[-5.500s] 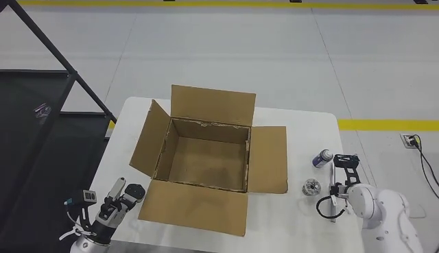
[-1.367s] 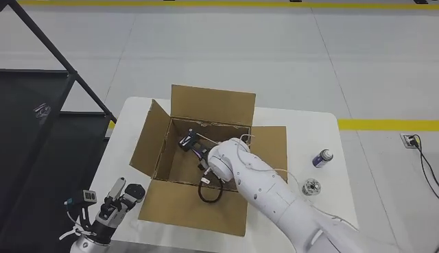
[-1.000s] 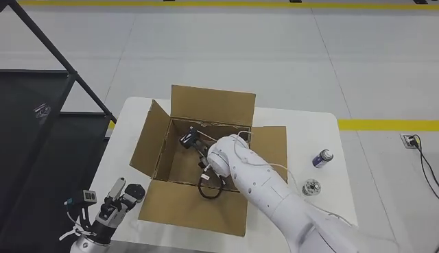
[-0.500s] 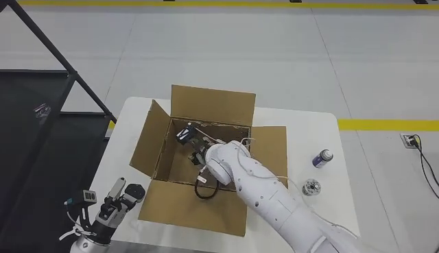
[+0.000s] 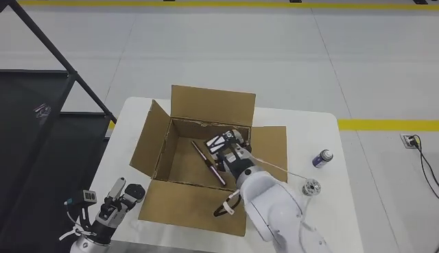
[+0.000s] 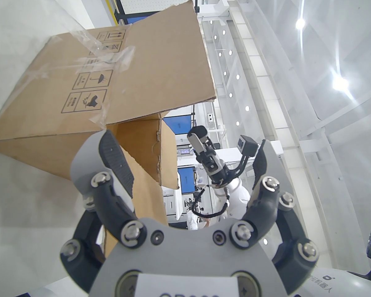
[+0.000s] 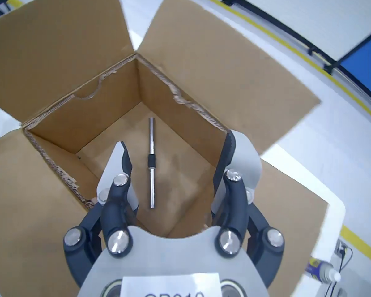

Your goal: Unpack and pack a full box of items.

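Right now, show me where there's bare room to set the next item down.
Box floor: bare between the rod and the left wall. Table: bare from the can to the far corner. Crowded: around the can and round metal part; the right fingers hang over the box's other half.

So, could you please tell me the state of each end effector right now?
Left end effector: open, empty.
Right end effector: open, empty, above the box.
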Motion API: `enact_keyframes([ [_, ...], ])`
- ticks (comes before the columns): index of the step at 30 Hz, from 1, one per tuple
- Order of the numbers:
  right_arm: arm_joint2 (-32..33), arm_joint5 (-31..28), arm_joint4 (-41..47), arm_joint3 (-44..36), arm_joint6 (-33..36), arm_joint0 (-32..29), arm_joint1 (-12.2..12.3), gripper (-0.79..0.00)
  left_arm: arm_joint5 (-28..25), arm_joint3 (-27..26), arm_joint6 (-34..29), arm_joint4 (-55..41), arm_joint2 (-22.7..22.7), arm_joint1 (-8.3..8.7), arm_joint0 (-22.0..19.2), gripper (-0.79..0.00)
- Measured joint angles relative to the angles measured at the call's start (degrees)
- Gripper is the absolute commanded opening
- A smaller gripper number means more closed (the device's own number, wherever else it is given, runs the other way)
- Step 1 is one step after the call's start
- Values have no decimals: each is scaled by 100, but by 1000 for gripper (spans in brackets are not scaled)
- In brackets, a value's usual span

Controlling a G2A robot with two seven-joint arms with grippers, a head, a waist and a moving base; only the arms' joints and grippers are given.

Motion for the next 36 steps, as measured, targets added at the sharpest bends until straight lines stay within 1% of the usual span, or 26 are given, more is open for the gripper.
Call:
enact_keyframes([
  [4,732,269,-594,-1067,625,-938,127,0,0,0,0,0,0,0,0,0],
  [7,1349,459,-609,-1667,841,-1619,186,0,0,0,0,0,0,0,0,0],
  [10,1979,650,-421,-1945,928,-2230,221,0,0,0,0,0,0,0,0,0],
  [13,2538,680,-7,-1745,1069,-2545,239,0,0,0,0,0,0,0,0,0],
  [17,3109,510,703,-1012,1299,-2441,258,0,0,0,0,0,0,0,0,0],
  [20,3381,500,1116,-421,1121,-2267,269,0,0,0,0,0,0,0,0,0],
  [23,3471,522,1389,85,893,-2113,272,0,0,0,0,0,0,0,0,0],
  [30,3456,406,1561,989,866,-1594,301,0,0,0,0,0,0,0,0,0],
  [31,3443,413,1573,1106,848,-1525,304,-292,0,0,0,0,0,0,0,0],
  [32,3429,422,1575,1186,846,-1479,306,-428,0,0,0,0,0,0,0,0],
  [33,3411,430,1575,1255,844,-1435,308,-456,0,0,0,0,0,0,0,0],
  [35,3395,445,1574,1406,856,-1339,315,-573,0,0,0,0,0,0,0,0],
  [36,3389,447,1573,1464,879,-1298,319,-613,0,0,0,0,0,0,0,0],
])
